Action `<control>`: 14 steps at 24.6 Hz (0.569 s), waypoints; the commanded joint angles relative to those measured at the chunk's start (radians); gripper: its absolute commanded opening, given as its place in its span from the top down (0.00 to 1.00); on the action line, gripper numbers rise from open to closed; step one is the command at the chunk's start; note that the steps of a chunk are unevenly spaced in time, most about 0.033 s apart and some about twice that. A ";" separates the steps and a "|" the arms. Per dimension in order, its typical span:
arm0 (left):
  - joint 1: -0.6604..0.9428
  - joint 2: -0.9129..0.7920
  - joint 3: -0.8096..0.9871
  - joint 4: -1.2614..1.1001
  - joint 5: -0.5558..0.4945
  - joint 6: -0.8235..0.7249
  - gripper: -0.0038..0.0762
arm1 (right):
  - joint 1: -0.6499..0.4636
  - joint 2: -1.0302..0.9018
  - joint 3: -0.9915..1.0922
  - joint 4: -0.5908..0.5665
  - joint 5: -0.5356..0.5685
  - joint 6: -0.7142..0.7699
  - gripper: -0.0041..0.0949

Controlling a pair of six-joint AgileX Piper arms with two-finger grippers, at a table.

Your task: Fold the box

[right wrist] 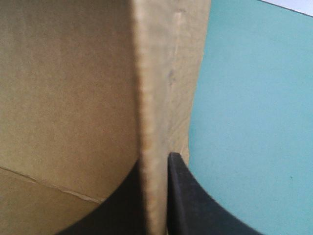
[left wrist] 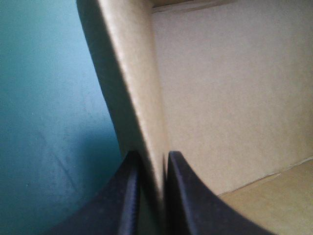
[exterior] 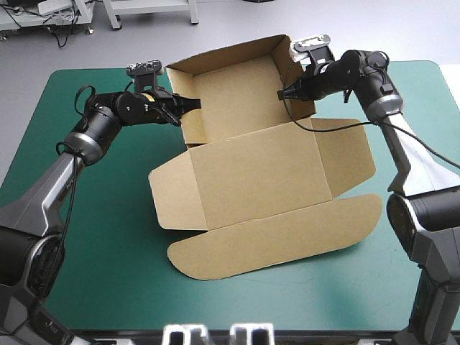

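Count: one brown box [exterior: 251,172], two grippers, one bench [exterior: 93,244] under its teal-green cover.

Box position: mid-bench, somewhat toward the far edge. The far half stands as an open tray, with the back wall and two side walls upright. The near half is held up off the cover: the lid panel, a flap at each side, and a long rounded flap nearest the robot.

Left gripper [exterior: 192,104]: black fingers all but closed, pinching the left side wall [left wrist: 122,88] at its top edge, one finger inside the tray and one outside.
Right gripper [exterior: 285,92]: clamped the same way on the right side wall [right wrist: 156,73].

Obstructions: in the high view the right arm's cable crosses the lid's right flap, and the wrist hides part of the right wall.

View differences: the high view alone shows the whole sheet and both arms. Each wrist view shows only its wall edge-on between the fingers, with board on one side and cover on the other. The left wrist view also shows the crease at the tray floor.
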 commanded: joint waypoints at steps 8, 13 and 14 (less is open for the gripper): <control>-0.031 -0.026 -0.053 0.001 0.042 0.029 0.96 | 0.042 -0.072 -0.036 0.019 0.125 0.030 0.98; -0.045 0.103 -0.315 0.112 0.430 0.075 0.96 | 0.038 -0.045 -0.036 -0.070 0.291 0.073 0.98; -0.061 0.149 -0.391 0.139 0.509 0.092 0.96 | 0.034 -0.026 -0.036 -0.068 0.318 0.092 0.98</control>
